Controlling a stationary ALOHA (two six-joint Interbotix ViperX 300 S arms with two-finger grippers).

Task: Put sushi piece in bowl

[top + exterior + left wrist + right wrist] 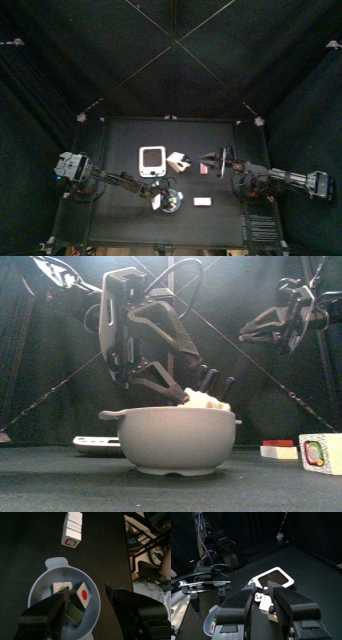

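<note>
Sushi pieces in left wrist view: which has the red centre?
The sushi piece in the bowl, nearest the right pincer; its neighbour is greenish.

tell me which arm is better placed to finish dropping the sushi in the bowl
Left. Its gripper hangs directly over the bowl, jaws apart above the sushi pieces. The right gripper is off to the side.

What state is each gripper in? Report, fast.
Left gripper: open, over the bowl, with sushi pieces inside.
Right gripper: open, holding nothing, raised above the table.
</note>
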